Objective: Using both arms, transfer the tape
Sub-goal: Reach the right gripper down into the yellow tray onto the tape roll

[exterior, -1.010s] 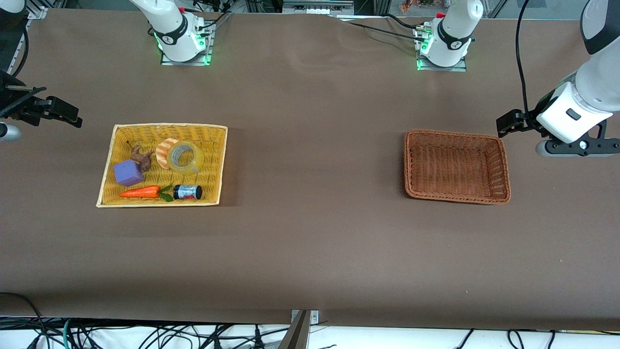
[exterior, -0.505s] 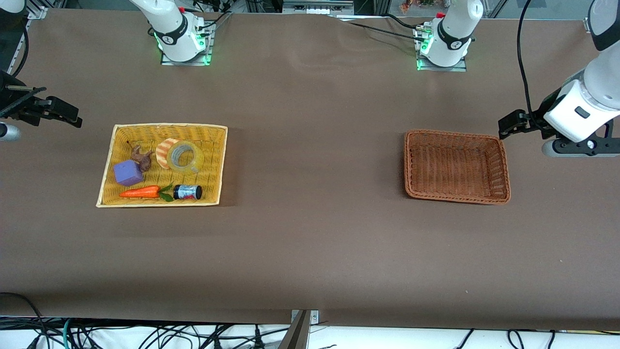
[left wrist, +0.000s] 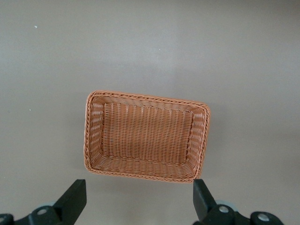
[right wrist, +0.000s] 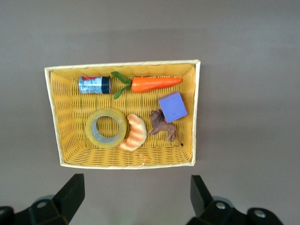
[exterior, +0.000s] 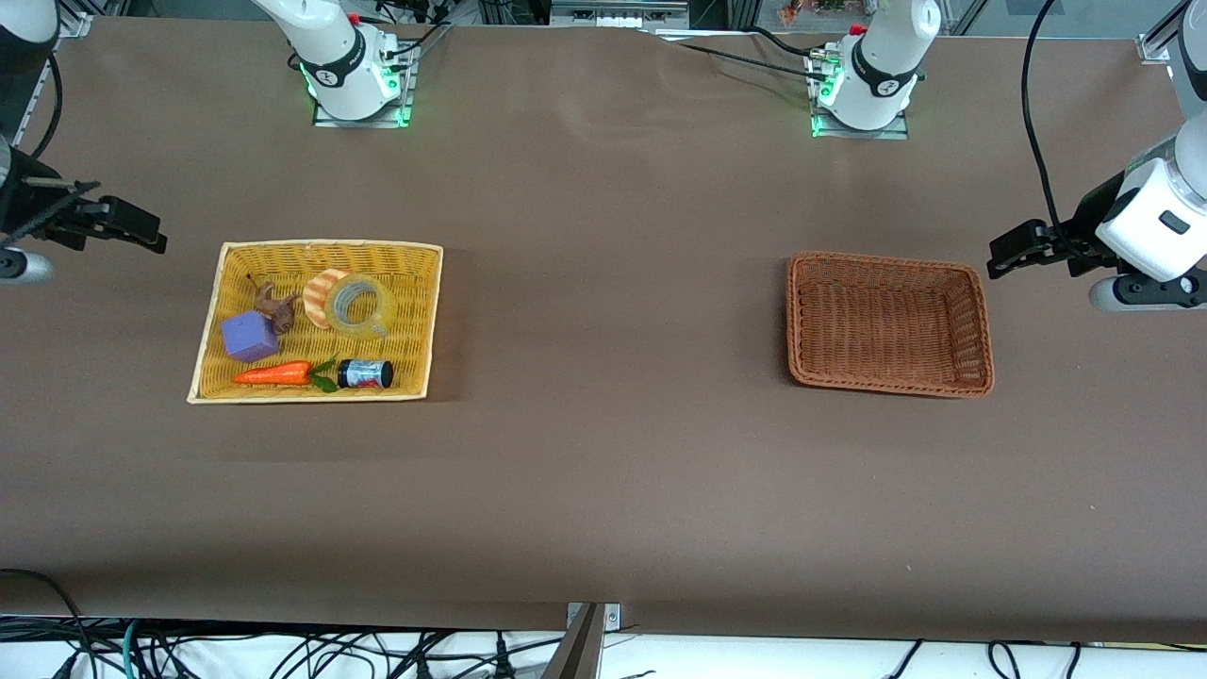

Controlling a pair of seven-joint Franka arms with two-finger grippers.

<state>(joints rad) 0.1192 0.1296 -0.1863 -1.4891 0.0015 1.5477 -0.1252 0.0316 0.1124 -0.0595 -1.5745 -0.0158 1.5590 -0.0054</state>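
Both tools are held wide open and empty: the right tool [exterior: 141, 231] hovers at ten o'clock of the tape [exterior: 356, 305], lying flat in the yellow basket [exterior: 415, 325]; the left tool [exterior: 1014, 253] waits beside the brown basket [exterior: 981, 321].

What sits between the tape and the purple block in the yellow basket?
The croissant toy and a brown lion figure lie between the tape and purple block, per the right wrist view.

Both your arms hang raised at the table's ends.
Your left end effector [exterior: 1014, 255] and right end effector [exterior: 137, 226] both hold their fingers spread wide, gripping nothing.
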